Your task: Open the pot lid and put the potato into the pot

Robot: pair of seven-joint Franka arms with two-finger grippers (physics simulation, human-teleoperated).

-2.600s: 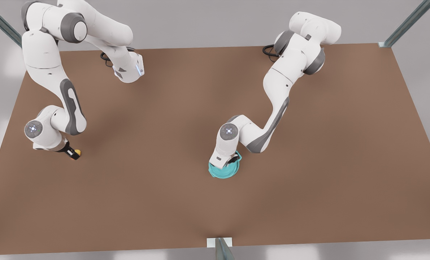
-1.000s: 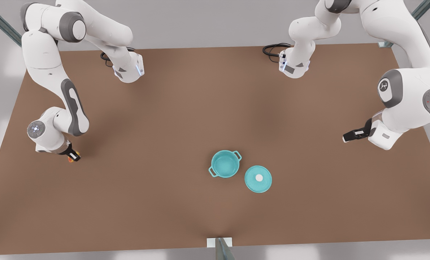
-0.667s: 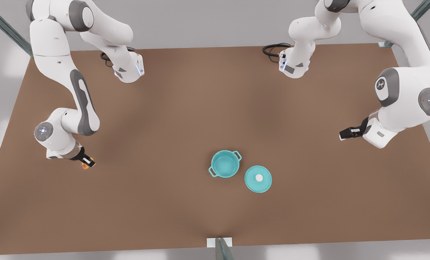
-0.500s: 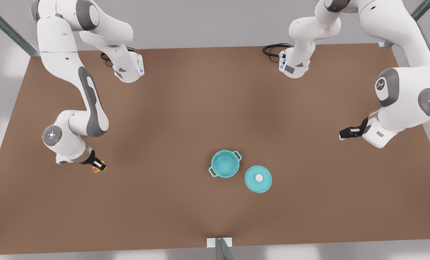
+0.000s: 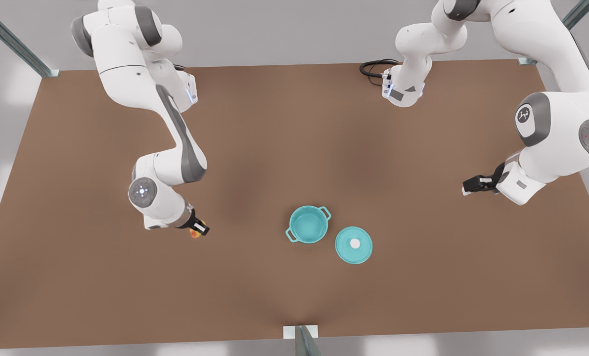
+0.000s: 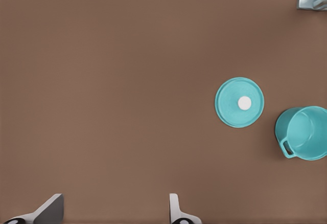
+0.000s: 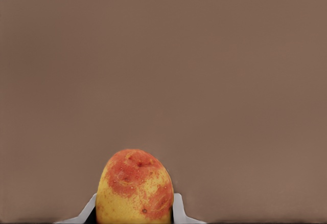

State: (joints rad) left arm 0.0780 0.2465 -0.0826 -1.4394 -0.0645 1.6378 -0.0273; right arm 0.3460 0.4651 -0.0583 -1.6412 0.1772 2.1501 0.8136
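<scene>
The teal pot (image 5: 308, 225) stands uncovered mid-table, its inside teal and bare; the left wrist view shows it as well (image 6: 304, 132). Beside it, on the front view's right, the pot lid (image 5: 353, 244) lies flat with its white knob up (image 6: 239, 103). My right gripper (image 5: 198, 229) hangs above the table on the front view's left of the pot, shut on the yellow-orange potato (image 5: 194, 233) with its reddish patch (image 7: 135, 188). My left gripper (image 5: 470, 185) waits far off at the front view's right, open and holding nothing (image 6: 113, 214).
The brown table (image 5: 254, 123) ends at grey floor on all sides. Metal posts stand at the corners, and a bracket (image 5: 300, 332) sits at the near edge. A black cable (image 5: 371, 66) coils at an arm base at the back.
The lid came off the pot and now lies beside it; the left arm withdrew to the front view's right. The right gripper carried the potato from the table's left side towards the pot.
</scene>
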